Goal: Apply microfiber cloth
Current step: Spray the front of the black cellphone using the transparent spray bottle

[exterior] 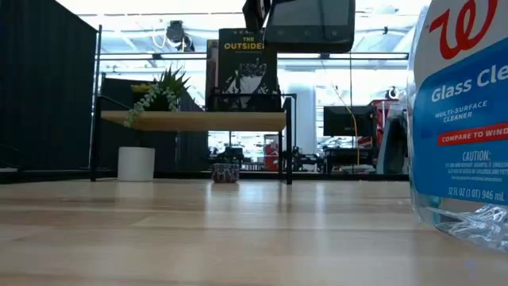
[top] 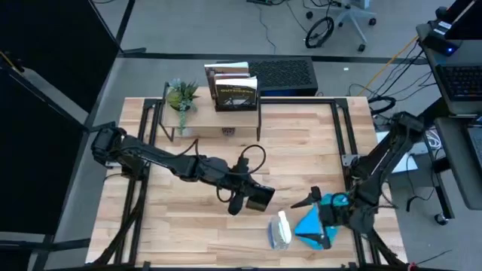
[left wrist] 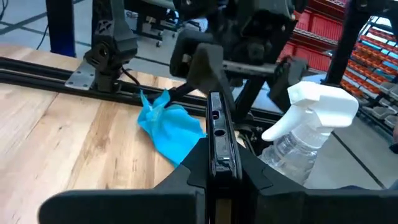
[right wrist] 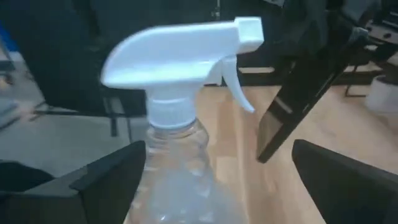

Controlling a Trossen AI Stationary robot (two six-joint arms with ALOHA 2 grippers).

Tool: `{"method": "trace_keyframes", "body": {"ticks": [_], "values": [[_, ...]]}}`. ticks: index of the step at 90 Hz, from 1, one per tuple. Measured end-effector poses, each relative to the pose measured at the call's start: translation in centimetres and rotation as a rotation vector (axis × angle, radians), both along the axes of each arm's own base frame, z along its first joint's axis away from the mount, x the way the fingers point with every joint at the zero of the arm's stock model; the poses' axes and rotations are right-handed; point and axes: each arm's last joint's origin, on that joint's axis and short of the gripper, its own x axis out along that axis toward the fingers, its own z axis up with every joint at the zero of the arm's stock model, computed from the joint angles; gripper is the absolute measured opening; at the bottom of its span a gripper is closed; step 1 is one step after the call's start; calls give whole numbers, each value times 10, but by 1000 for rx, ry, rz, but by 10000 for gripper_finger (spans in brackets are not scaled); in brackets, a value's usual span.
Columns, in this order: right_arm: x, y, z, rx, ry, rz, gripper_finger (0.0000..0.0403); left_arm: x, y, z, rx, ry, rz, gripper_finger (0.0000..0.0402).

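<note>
1. Left gripper [top: 252, 197] is clamped on the black phone [left wrist: 219, 140], held above mid-table.
2. Microfiber cloth [top: 310, 226] lies crumpled near the right edge, partly hidden by the right gripper [right wrist: 217, 180].
3. Right gripper's fingers are spread apart, facing the spray bottle [top: 280, 230].

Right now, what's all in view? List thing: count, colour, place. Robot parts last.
microfiber cloth: 1, turquoise-blue, near right part of the table, bunched beside the bottle
spray bottle: 1, clear with white trigger, near edge, left of the cloth
phone: 1, black, held off the table at centre
books: several, dark cover in front, upright on the far shelf
plant: 1, green, on the shelf's left
white pot: 1, under the shelf
table: 1, light wood
left gripper: 1, dark, shut on the phone
right gripper: 1, dark, open, at the cloth and bottle
</note>
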Motion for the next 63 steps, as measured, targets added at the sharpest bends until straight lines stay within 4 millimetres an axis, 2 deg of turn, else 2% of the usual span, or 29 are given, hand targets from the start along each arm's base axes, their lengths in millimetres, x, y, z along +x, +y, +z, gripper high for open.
{"method": "trace_keyframes", "body": {"ticks": [27, 63], "values": [[11, 1, 4, 12, -54, 72, 389, 0, 1, 0, 4, -1, 12, 13], [22, -8, 6, 23, -71, 77, 389, 0, 1, 0, 9, -3, 11, 13]]}}
